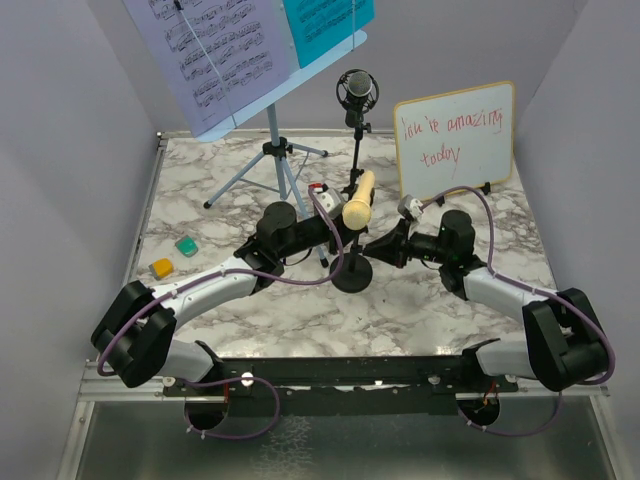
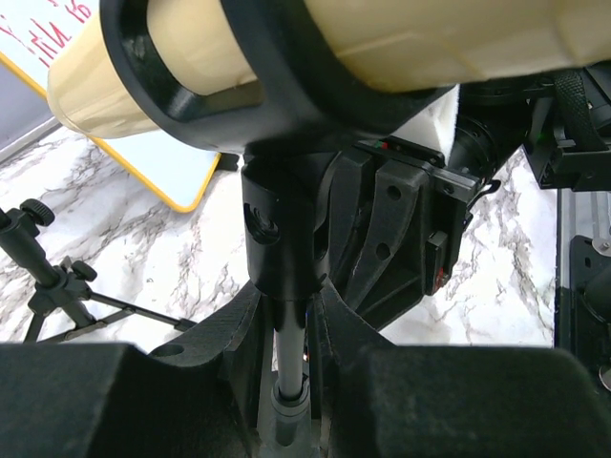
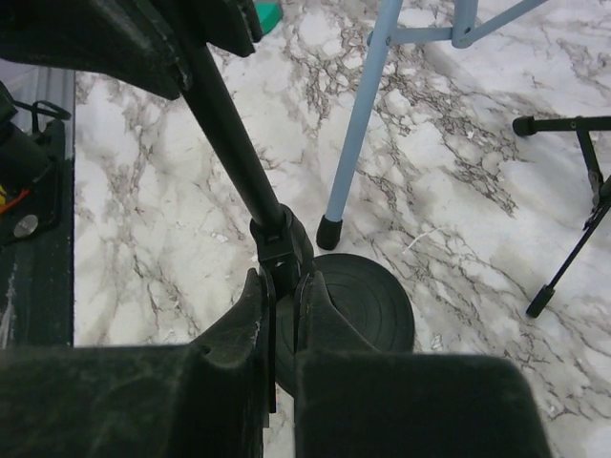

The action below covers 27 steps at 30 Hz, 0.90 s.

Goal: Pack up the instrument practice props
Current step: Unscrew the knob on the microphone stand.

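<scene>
Left gripper (image 2: 289, 348) is pinching the black pole (image 3: 239, 153) under the cream microphone (image 1: 358, 200), right gripper (image 3: 284, 320) pinching at its collar, well above the round base (image 3: 372, 296); lifting straight up looks safest.

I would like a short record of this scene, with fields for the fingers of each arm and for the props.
left fingers: shut on pole, high, under cream mic
right fingers: shut on pole, at collar, well above base
cream mic: tilted on top of pole
music rack: standing, sheets on it
studio mic: upright at back
</scene>
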{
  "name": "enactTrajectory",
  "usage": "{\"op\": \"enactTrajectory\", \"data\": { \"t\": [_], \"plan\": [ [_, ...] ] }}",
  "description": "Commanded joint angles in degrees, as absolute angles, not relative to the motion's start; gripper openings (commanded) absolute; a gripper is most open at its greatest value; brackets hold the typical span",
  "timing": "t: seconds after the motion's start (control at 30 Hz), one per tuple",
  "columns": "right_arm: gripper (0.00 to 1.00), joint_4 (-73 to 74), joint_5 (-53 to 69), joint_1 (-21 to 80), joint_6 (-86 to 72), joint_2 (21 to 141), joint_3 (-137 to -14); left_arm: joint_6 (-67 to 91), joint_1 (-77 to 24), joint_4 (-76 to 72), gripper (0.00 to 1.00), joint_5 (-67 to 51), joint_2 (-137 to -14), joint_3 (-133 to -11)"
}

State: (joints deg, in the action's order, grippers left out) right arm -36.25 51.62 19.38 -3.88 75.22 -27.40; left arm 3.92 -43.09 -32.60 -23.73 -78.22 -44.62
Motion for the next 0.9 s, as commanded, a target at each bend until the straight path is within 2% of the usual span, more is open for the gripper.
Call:
{"op": "enactTrajectory", "data": {
  "t": [0.0, 0.27, 0.43, 0.6, 0.87],
  "plan": [
    [0.0, -29.42, 55.23, 20.61, 7.16, 76.39, -27.18, 4.08, -43.33, -16.7, 0.0, -25.75, -81.31, -43.52],
    [0.0, -25.58, 42.63, 26.61, 22.55, 72.75, -24.88, 4.63, -42.67, -15.43, 0.0, -25.18, -81.73, -45.84],
    [0.0, -28.89, 37.09, 31.02, 30.96, 67.89, -20.79, 4.61, -41.68, -16.17, 0.0, -26.19, -81.38, -45.53],
    [0.01, -26.51, 24.86, 39.89, 40.36, 65.31, -20.5, 4.19, -41.05, -16.79, 0.0, -28.01, -81.41, -44.7],
    [0.0, -27.11, 2.65, 53.8, 58.94, 69.11, -19.57, 3.47, -41.13, -16.89, 0.0, -28.26, -82.38, -43.19]
  ]
}}
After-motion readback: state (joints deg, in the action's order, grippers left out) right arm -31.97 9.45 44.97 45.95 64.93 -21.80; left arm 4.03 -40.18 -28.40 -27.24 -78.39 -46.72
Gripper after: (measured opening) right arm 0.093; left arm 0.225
